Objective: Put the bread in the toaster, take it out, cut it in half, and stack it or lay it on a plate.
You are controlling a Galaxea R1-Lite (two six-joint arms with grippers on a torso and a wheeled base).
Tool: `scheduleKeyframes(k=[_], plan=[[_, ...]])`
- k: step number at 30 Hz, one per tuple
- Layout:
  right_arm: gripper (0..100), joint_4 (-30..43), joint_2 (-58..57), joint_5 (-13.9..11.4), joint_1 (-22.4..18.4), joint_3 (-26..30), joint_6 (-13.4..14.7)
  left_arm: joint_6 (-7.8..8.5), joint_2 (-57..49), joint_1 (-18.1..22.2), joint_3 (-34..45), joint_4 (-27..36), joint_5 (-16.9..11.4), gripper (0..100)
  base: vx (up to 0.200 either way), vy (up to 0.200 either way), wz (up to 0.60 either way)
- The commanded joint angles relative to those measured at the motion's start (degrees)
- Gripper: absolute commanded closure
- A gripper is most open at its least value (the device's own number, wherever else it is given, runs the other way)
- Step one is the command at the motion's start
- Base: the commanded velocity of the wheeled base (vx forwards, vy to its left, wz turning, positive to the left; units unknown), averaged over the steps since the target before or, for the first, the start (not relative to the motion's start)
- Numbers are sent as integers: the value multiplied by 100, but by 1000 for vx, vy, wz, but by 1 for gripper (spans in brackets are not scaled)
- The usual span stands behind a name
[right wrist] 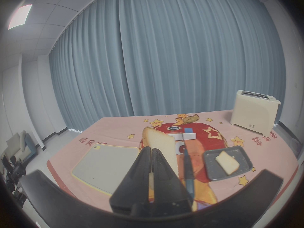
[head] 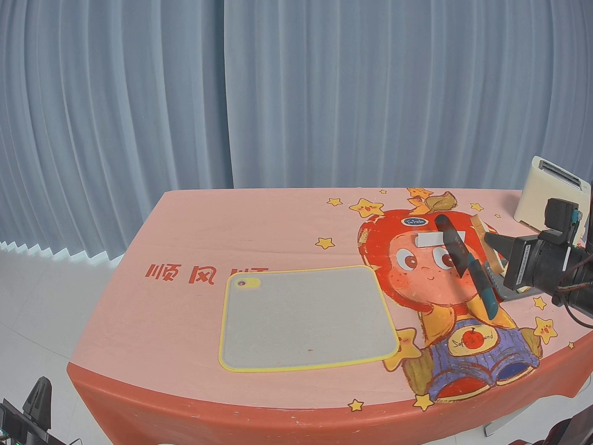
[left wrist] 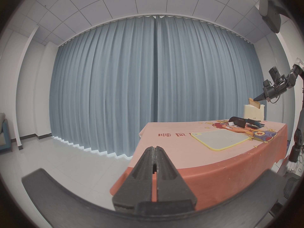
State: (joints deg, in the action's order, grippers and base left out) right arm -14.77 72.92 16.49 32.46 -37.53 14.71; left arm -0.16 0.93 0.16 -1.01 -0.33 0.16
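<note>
Wide table [head: 247, 230] draped in a pink cartoon cloth, blue curtain behind. Grey cutting board [head: 306, 317] with a yellow rim, lying flat near the front edge. Cream toaster [right wrist: 255, 111] standing upright at the far right corner, slot on top. Dark grey tray [right wrist: 215, 171] on the right side of the cloth, carrying a small pale chunk of bread [right wrist: 227, 162]. Slim knife [head: 469, 267] with a dark blade and teal handle, lying between board and tray.

Upright bread slice [right wrist: 161, 146] held above the table, over the cartoon figure, well apart from the toaster. Clamped on one edge of it, the right gripper [right wrist: 151, 149], pinching the slice across its flat faces. Low beside the table's near left corner, the left gripper [left wrist: 154, 149], pressed together on nothing.

Judged light, soft and crumbly: likely to dent or tear under a hard squeeze, and to sag if held by one corner. Best held near the crust, flat faces between the pads, kept vertical for dropping edge-first into the slot.
</note>
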Motion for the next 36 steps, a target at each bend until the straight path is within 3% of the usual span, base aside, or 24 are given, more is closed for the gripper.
scheduleKeyframes(k=[1, 7, 13, 18, 36], plan=[[100, -8, 73, 12, -205, 1, -21, -2, -93, 2, 101, -2, 2, 100, 0, -200, 0], [100, 1, 99, 3, -513, -17, -83, -11, -93, 2, 101, -2, 2, 100, 0, -200, 0], [100, -25, 389, -94, -996, 27, -373, -2, -93, 2, 101, -2, -7, 100, 0, -67, 0], [100, -25, 583, -234, -1111, 27, -382, -2, -93, 2, 101, -2, -7, 100, 0, 0, 0], [100, -113, 1400, -234, -1348, 9, -601, -2, -93, 2, 101, -11, -7, 100, 0, 0, 0]])
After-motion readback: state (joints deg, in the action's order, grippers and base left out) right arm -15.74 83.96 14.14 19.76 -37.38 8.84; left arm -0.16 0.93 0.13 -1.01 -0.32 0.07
